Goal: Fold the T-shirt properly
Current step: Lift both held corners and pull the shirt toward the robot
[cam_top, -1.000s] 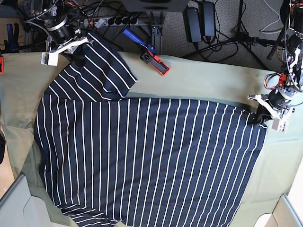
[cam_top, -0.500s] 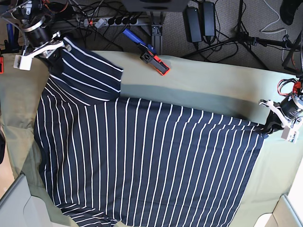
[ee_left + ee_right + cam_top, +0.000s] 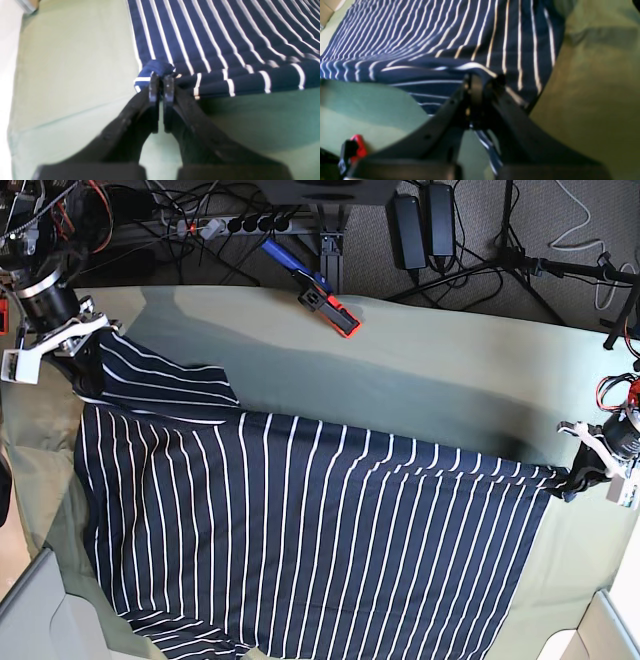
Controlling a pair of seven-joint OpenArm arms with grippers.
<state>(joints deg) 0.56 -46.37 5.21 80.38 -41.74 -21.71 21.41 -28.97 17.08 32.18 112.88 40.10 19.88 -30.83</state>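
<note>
The navy white-striped T-shirt (image 3: 300, 530) lies spread on the olive-green table cloth (image 3: 430, 370). At the table's far left, my right gripper (image 3: 88, 362) is shut on the T-shirt's back-left corner, and a fold of fabric trails from it. The right wrist view shows the right gripper (image 3: 480, 83) pinching a lifted edge of the T-shirt (image 3: 445, 32). At the table's right edge, my left gripper (image 3: 580, 478) is shut on the T-shirt's back-right corner. In the left wrist view, the left gripper (image 3: 161, 80) clamps a bunched bit of the T-shirt (image 3: 212, 37).
A red and blue clamp (image 3: 325, 305) sits on the table's back edge and shows as the red clamp (image 3: 355, 147) in the right wrist view. Cables and a power strip (image 3: 230, 225) lie on the floor behind. A grey bin (image 3: 30, 600) stands front left and a cardboard box (image 3: 605, 630) front right.
Both grippers moved outward and toward the front, still holding the T-shirt. The back edge came forward and stretched tauter, and more bare cloth shows behind it.
</note>
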